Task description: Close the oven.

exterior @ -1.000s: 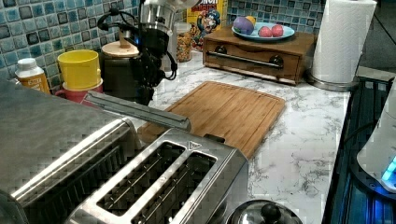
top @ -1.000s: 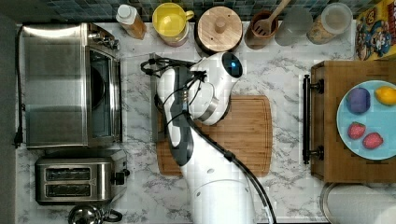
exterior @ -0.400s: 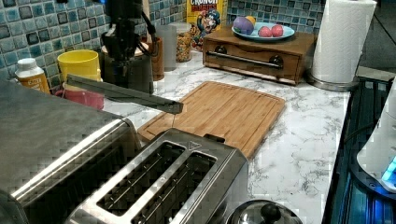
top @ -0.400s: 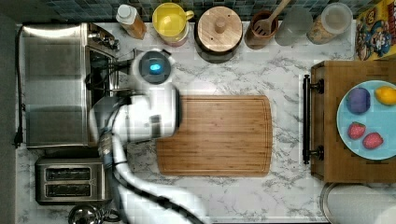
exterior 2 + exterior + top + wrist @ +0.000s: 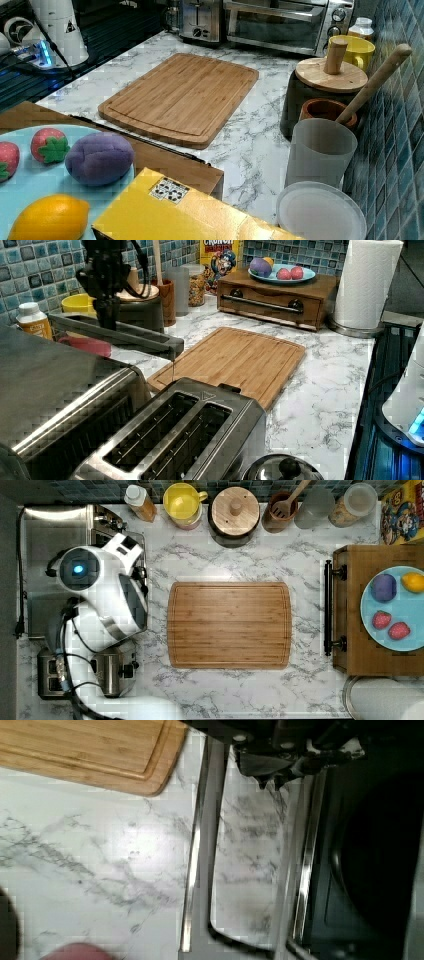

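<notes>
The steel oven (image 5: 50,555) stands at the top view's left, and my white arm (image 5: 100,595) reaches over its front. Its glass door (image 5: 125,335) hangs part-way open, tilted steeply up, with the bar handle (image 5: 200,845) along its free edge. In the left view my gripper (image 5: 107,320) points down at the door just behind the handle and looks shut, with nothing in it. The wrist view has the gripper (image 5: 272,777) over the glass pane, between the handle and the dark oven cavity (image 5: 380,860). In the right view the oven (image 5: 285,25) sits at the far end of the counter.
A two-slot toaster (image 5: 85,672) sits beside the oven. A bamboo cutting board (image 5: 230,625) lies mid-counter. A yellow mug (image 5: 182,502), a wooden-lidded canister (image 5: 232,512) and jars line the tiled wall. A wooden drawer box (image 5: 350,610) holds a fruit plate.
My arm has swung from over the cutting board toward the oven, to the top view's left. The door has risen from lying low to a tilted, higher position.
</notes>
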You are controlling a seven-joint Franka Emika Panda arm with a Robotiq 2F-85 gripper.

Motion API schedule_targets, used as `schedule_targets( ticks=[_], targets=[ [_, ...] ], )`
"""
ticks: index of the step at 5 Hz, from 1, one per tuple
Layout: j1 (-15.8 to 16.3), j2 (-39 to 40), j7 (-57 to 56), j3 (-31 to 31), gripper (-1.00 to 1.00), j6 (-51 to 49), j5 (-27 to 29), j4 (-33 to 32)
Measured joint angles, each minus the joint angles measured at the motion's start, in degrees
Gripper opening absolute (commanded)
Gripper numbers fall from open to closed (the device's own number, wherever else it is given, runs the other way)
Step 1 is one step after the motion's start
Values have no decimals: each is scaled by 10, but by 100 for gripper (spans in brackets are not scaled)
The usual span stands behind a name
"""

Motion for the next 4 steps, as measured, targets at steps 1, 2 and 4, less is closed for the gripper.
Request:
schedule_targets(
  ticks=[1, 2, 4],
  targets=[
    [31, 1, 114, -2, -100, 0, -110, 9],
    [53, 2, 165, 4, -100, -29, -129, 15],
    [57, 11, 161, 25, -100, -43, -35, 47]
  ],
)
